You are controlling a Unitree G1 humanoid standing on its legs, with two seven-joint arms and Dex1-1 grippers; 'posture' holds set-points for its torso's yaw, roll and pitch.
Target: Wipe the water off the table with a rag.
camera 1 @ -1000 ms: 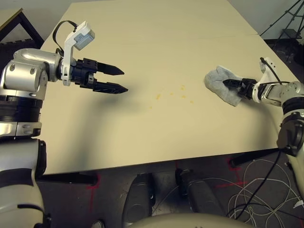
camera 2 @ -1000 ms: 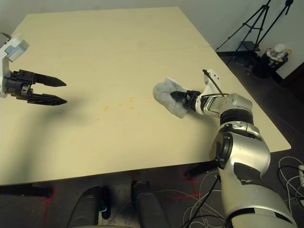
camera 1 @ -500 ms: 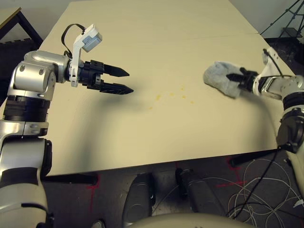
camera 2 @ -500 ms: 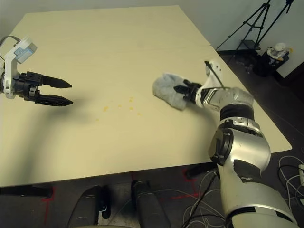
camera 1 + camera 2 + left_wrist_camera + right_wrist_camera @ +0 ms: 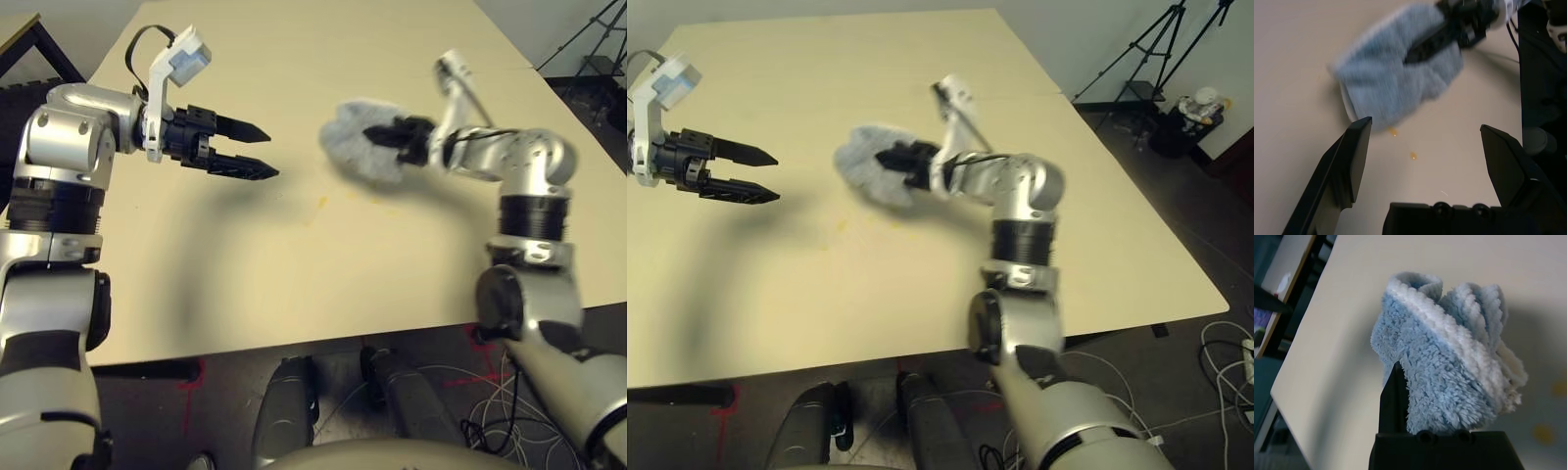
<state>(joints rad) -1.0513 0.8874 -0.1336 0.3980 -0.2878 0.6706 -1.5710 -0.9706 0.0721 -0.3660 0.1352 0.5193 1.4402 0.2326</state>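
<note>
With 12 o'clock pointing straight away from the robot, the left eye view shows the big pale table (image 5: 250, 279). The fuzzy grey-blue rag (image 5: 343, 142) is over the far part of it, a bit past the tiny yellow water drops (image 5: 321, 203). From the rag, the drops are at about 6 and 7 o'clock. The right gripper (image 5: 368, 134) comes in from the rag's 3 o'clock side and is squeezed shut on it. The left gripper (image 5: 273, 157) is at about 9 o'clock from the rag, near it but not touching. It is empty, and its two black fingers are wide apart.

The right eye view has a black tripod (image 5: 1162, 54) on the floor past the table, at about 2 o'clock from the rag.

In the left wrist view, the left gripper's fingers are spread wide. Two yellow drops are close to the rag. I can't tell if the rag touches the table.

In the right wrist view, the rag is all bunched up, with a fluffy white edge. A black finger presses against it, and blurry yellow drops are near it.
</note>
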